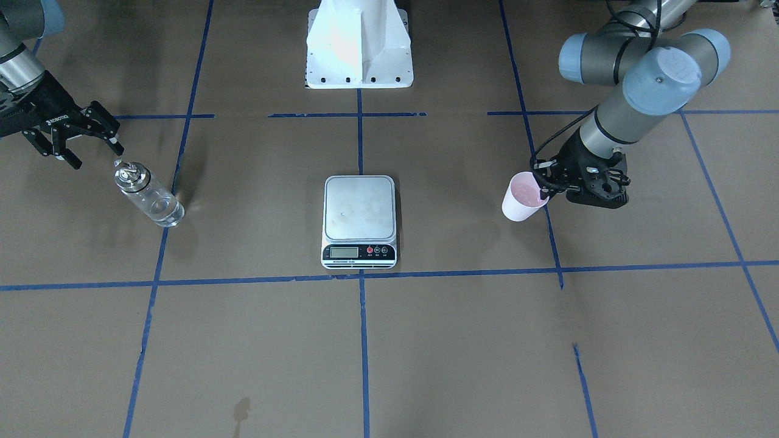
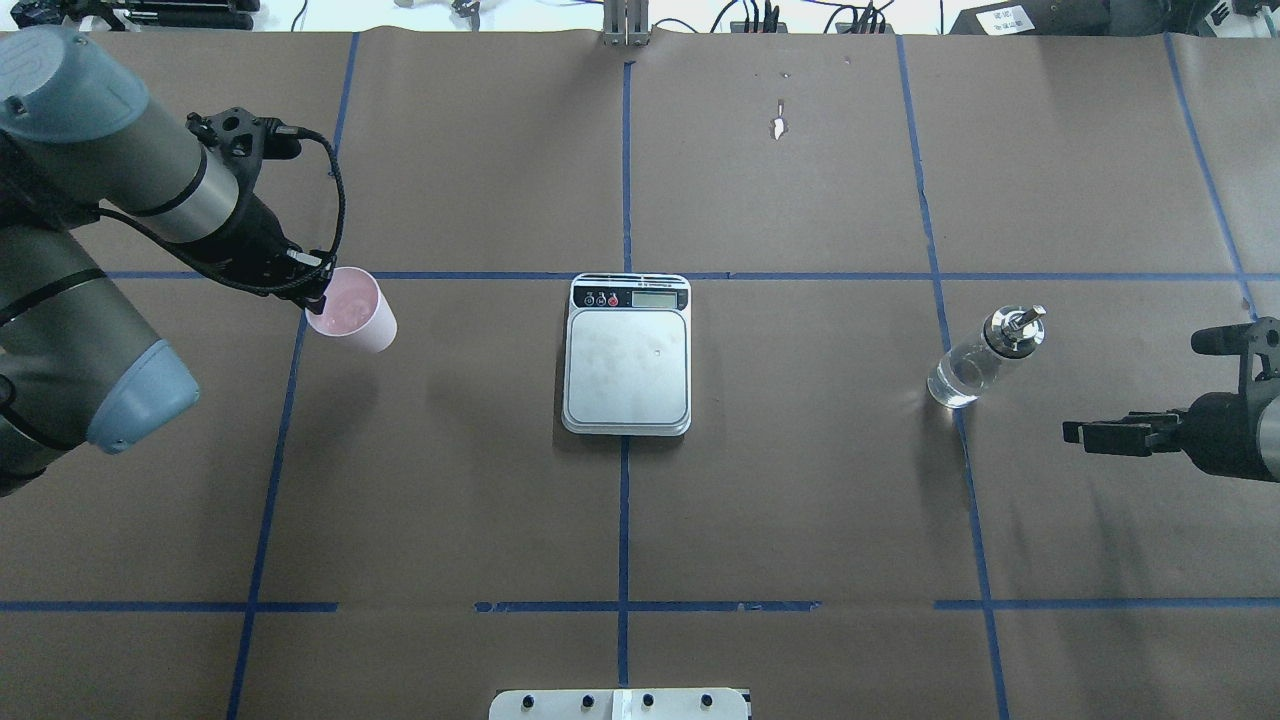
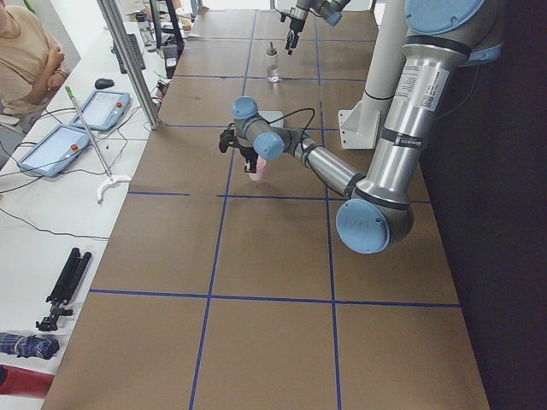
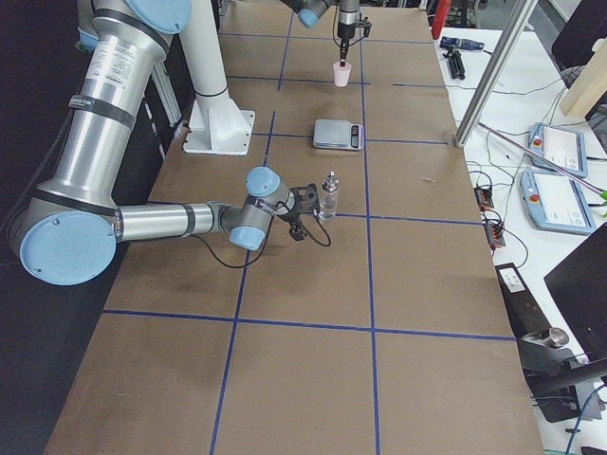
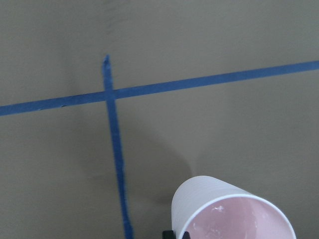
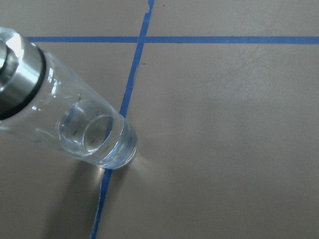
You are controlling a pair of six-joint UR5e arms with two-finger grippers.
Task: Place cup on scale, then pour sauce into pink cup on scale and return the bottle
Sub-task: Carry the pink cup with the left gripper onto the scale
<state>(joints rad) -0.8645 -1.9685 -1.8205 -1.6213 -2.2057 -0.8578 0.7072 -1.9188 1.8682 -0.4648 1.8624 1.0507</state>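
The pale pink cup [image 1: 522,198] stands left of the scale in the overhead view [image 2: 352,312]. My left gripper [image 1: 544,193] is shut on its rim, one finger inside; I cannot tell whether the cup rests on the table. The left wrist view shows the cup's pink inside [image 5: 234,216]. The silver scale [image 1: 359,210] lies at the table's middle with nothing on its platform. The clear glass bottle [image 1: 149,196] with a silver pourer cap stands upright to the right in the overhead view [image 2: 978,362], holding clear liquid [image 6: 94,134]. My right gripper [image 1: 97,155] is open, just behind the bottle's cap, not touching it.
Blue tape lines divide the brown table into squares. The white robot base [image 1: 359,45] stands behind the scale. A small dark stain [image 1: 242,409] marks the table's operator side. Tablets [image 4: 552,147] lie on a side bench and an operator [image 3: 30,60] sits beyond it.
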